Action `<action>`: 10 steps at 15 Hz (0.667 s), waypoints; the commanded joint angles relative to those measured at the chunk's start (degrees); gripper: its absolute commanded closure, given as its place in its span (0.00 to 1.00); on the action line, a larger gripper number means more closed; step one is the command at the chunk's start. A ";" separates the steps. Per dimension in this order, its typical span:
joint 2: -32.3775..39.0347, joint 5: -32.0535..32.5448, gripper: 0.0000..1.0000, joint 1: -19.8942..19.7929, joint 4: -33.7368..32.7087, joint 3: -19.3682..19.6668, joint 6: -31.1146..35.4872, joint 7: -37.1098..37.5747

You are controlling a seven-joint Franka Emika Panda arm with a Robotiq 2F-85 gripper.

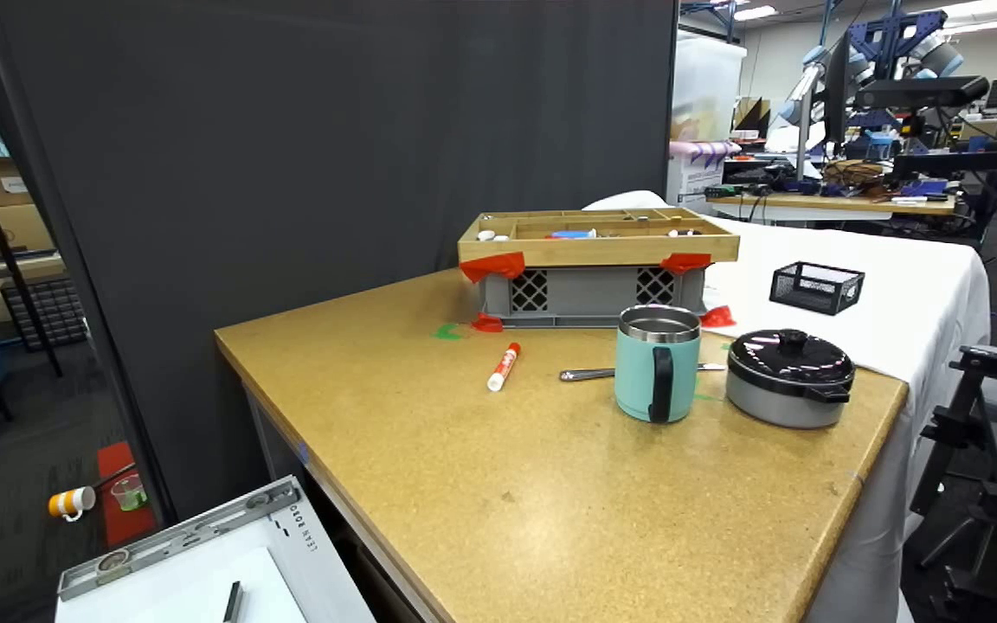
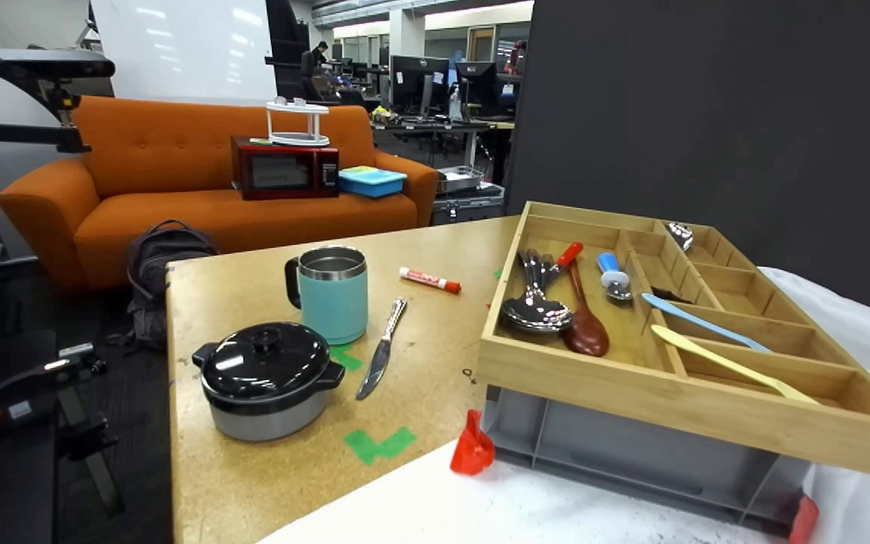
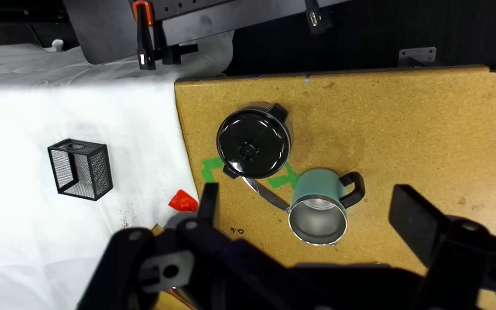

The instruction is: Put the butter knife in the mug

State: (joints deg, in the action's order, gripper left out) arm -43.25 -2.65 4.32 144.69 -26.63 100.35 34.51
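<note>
The butter knife (image 1: 587, 375) lies flat on the wooden table, beside the mug and apart from it in an exterior view (image 2: 384, 351). Its middle is hidden behind the mug in an exterior view. In the wrist view the knife (image 3: 271, 197) shows between the pot and the mug, with its handle end hidden by the mug. The teal mug (image 1: 634, 372) stands upright and shows an empty steel inside in the wrist view (image 3: 318, 221); it also stands in an exterior view (image 2: 334, 306). My gripper (image 3: 308, 204) is open and empty, above the table. It is out of both exterior views.
A grey pot with a black lid (image 2: 265, 370) stands close to the knife's blade and the mug. A red-and-white marker (image 1: 504, 367) lies nearby. A wooden utensil tray (image 2: 677, 378) sits on a grey crate (image 1: 602, 298). A black mesh basket (image 3: 80, 170) stands on white cloth.
</note>
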 commanded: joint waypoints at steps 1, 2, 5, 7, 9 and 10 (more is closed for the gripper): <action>1.72 1.18 0.00 1.09 -0.58 1.29 0.56 -0.34; 2.35 1.64 0.00 0.98 -0.84 1.40 0.89 -0.92; 5.54 4.27 0.00 0.67 -1.97 2.06 3.00 -4.21; 8.46 5.72 0.00 1.08 -2.79 2.99 5.91 -7.83; 11.63 6.92 0.00 1.73 -3.76 4.15 8.73 -11.76; 13.30 7.24 0.00 2.51 -4.21 5.08 11.10 -14.98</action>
State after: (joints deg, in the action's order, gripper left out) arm -35.16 2.99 4.37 143.03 -24.32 108.43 25.62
